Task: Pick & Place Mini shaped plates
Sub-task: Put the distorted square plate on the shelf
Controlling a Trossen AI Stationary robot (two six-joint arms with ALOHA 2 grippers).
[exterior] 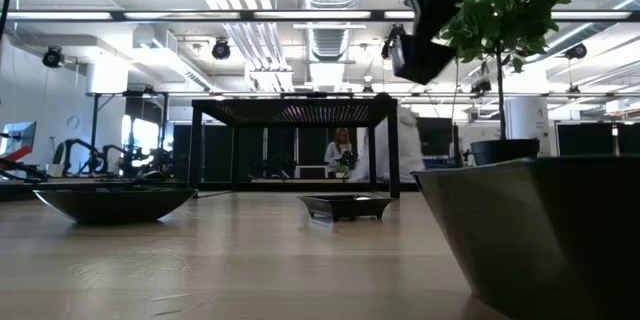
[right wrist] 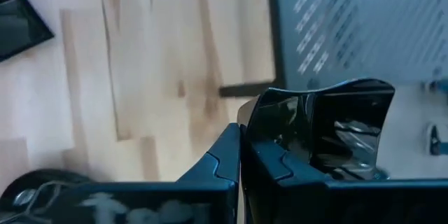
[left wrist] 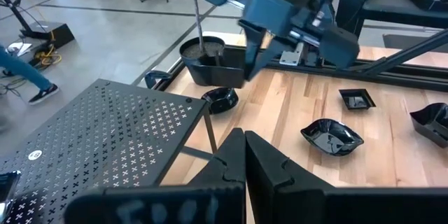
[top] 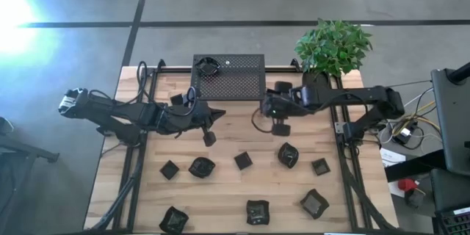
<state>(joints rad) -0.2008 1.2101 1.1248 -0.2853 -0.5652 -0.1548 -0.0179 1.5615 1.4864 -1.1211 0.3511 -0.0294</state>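
Observation:
Several tiny dark glossy plates lie on their bases across the near half of the wooden table, such as a leaf-like one [top: 288, 154] [left wrist: 332, 136] and a square one [top: 320, 166] [left wrist: 357, 99]. My right gripper [top: 266, 109] [right wrist: 241, 136] hangs above the table by the rack's right front corner, shut on one mini plate [right wrist: 322, 122]. My left gripper [top: 219, 114] [left wrist: 245, 143] is shut and holds nothing; it sits just in front of the black perforated rack [top: 228, 76], pointing toward the right arm [left wrist: 294, 14]. My right gripper pinches a mini plate by a corner of its raised rim [right wrist: 255, 115] between the two fingers. The plate stands out to one side of the fingers, tilted on edge and lifted clear, with the table's wood and the rack far beyond it.
The perforated rack on legs [left wrist: 105, 133] stands at the table's far middle. The plant pot [top: 316, 79] [left wrist: 210, 59] is at the far right, with a rounded plate [left wrist: 220, 99] beside it. In the low view, one plate [exterior: 540, 240] sits close to the camera. People show in the room beyond.

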